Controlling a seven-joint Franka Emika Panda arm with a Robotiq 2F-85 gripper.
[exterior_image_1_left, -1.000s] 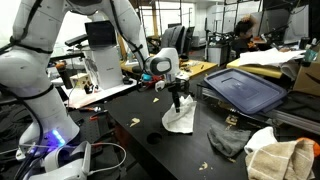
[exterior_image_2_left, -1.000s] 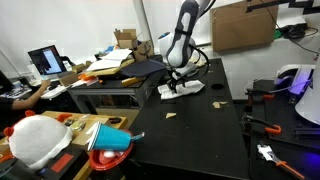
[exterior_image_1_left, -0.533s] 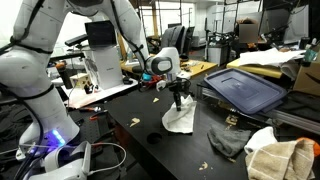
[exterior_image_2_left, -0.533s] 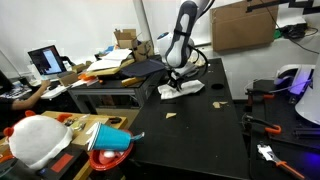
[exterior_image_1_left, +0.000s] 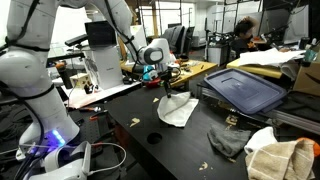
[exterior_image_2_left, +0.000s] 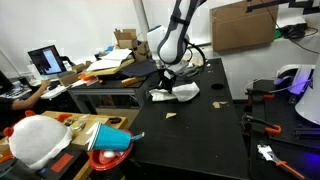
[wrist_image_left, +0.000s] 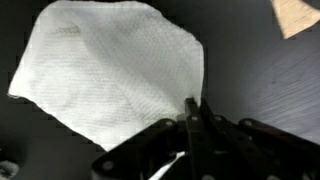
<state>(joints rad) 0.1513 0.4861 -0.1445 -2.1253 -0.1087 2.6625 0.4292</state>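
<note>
Clearly, the black table (exterior_image_1_left: 185, 155) carries a white cloth (exterior_image_1_left: 177, 109), which lies near the table's middle with one edge lifted, as both exterior views show. It looks thin, soft and very light, so I think it will drape and fold, not keep its shape, and may slip out of a weak pinch. The gripper (wrist_image_left: 190, 115) is closed on the cloth's edge. An edge or corner seems the good place to hold it.

The cloth looks woven and matt, the tabletop (wrist_image_left: 258, 88) smooth.
</note>
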